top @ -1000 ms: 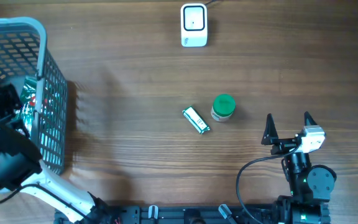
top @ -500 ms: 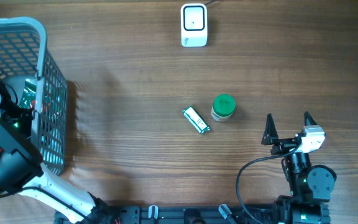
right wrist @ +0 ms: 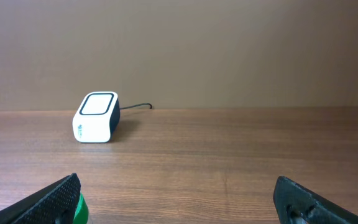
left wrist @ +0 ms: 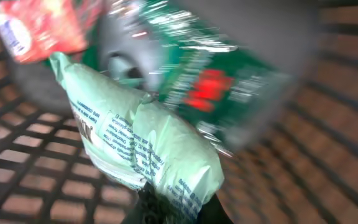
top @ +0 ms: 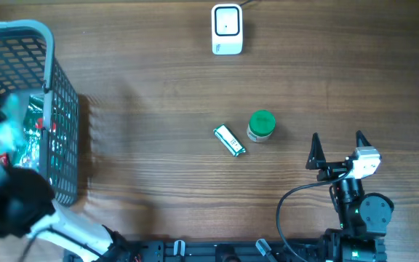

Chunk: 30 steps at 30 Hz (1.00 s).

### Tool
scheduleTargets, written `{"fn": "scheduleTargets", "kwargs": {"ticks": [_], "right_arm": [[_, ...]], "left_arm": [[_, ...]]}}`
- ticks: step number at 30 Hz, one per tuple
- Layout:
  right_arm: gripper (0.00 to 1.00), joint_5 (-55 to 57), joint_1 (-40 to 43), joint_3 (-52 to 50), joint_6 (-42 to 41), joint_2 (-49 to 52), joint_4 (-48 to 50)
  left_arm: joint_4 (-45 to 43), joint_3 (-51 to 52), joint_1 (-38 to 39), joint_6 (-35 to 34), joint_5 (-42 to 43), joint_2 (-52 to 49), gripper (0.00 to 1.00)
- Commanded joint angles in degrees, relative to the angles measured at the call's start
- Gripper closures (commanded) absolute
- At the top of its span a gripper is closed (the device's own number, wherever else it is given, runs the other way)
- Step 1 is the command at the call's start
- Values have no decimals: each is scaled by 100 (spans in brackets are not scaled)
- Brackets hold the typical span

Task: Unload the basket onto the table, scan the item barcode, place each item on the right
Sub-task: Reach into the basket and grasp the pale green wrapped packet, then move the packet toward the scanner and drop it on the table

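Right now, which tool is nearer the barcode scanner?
Right. The right tool sits open across the table from the barcode scanner; the left tool is farther, in the basket at the left edge, shut on a pale green packet.

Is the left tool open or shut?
Shut: the wrist view shows the left tool pinching the pale green pouch, with the basket mesh behind.
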<state>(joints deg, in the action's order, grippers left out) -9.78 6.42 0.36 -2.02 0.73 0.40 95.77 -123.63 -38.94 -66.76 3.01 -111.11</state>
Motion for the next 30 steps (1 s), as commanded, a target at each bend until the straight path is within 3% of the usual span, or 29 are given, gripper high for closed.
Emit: {"fn": "scheduleTargets", "kwargs": {"ticks": [1,5,10,14,17,20,24,30], "right_arm": [[0,101,-20,-7,48,-31,17],[0,98,-20,-7,46,-31,17],[1,98,-20,-7,46,-31,17],[0,98,-20,-7,44,-31,17],[0,98,-20,-7,48,-31,17],[0,98,-20,-7,48,-31,17],[0,98,-20,-7,46,-31,17],[0,98,-20,-7,46,-31,17]], "left_arm": [[74,-745,179,490,61,1362,96],[74,-743,984,850,57,2522,96],[76,-654,3244,1690,-334,3060,96],[72,201,5003,1134,-1097,3047,96],[-103,1340,5831,439,-1458,2979,96],[-767,2662,6325,-39,-1751,2933,96],[-2411,4612,6686,-337,-1720,2730,96],[-4389,6275,6872,-363,-1423,2262,96]]}}
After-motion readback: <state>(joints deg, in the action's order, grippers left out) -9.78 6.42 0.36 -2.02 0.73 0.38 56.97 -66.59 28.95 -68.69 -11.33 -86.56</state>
